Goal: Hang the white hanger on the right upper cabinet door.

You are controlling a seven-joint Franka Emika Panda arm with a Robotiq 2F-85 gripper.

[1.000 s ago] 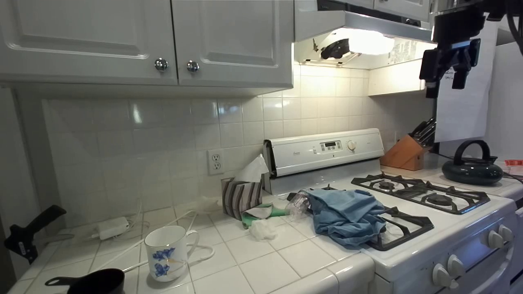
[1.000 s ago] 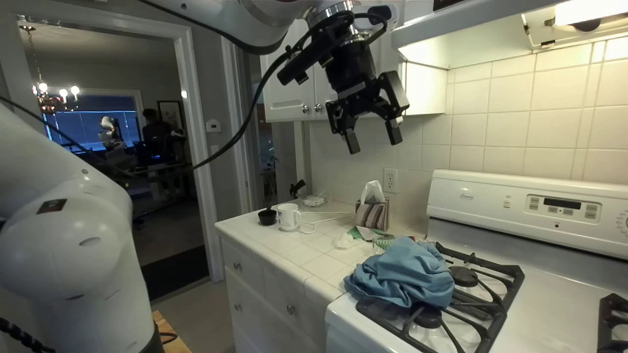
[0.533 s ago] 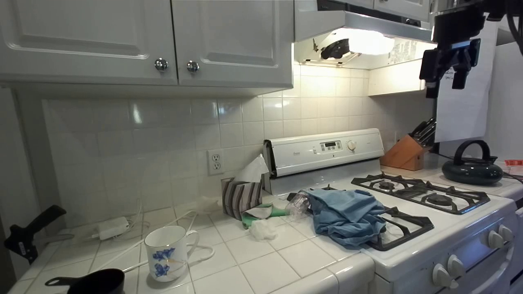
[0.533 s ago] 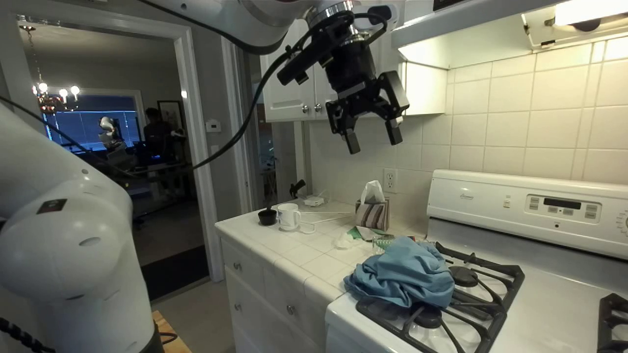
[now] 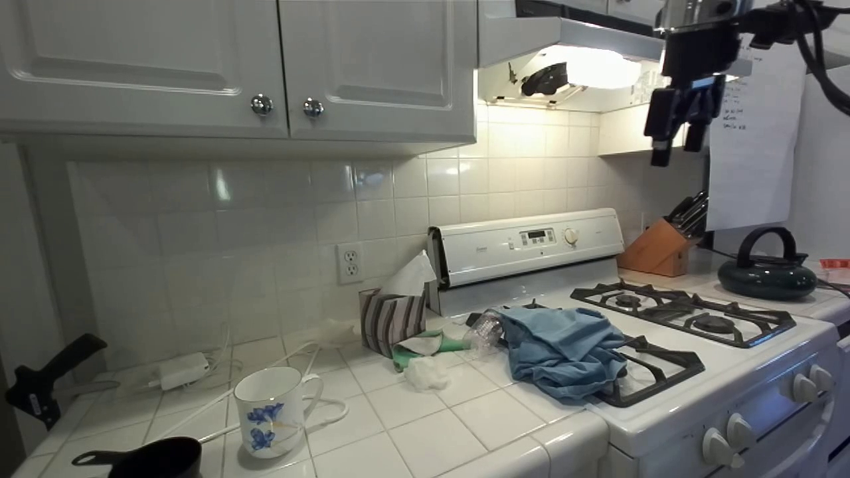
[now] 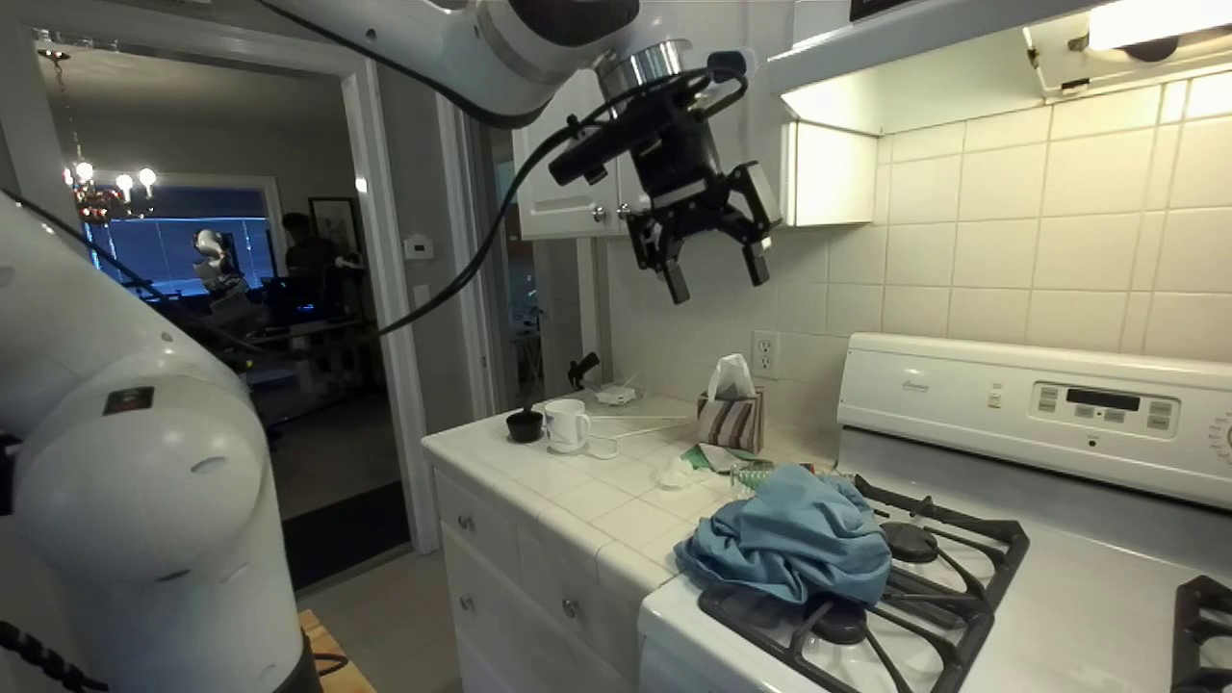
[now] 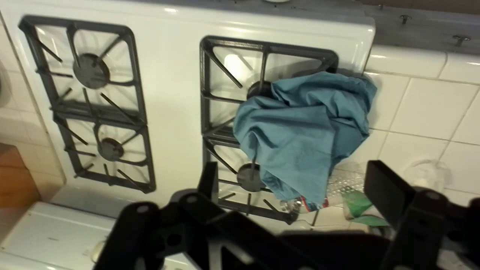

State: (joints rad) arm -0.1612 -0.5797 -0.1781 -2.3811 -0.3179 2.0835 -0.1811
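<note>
The gripper (image 6: 717,276) is spread wide and empty above the stove (image 7: 172,93); the white hanger (image 5: 344,406) is seen on the counter (image 5: 431,435), partly hidden by the mug (image 5: 265,411). If the hanger is lifted while snagged on the handle (image 5: 321,390), the mug could be toppled; through poor seating on the knob (image 5: 313,108) of the right cabinet door (image 5: 382,56), the hanger could be dropped

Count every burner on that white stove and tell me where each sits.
4 in the wrist view: upper left burner, lower left burner, upper right burner, lower right burner. The blue cloth partly hides the upper right burner.
</note>
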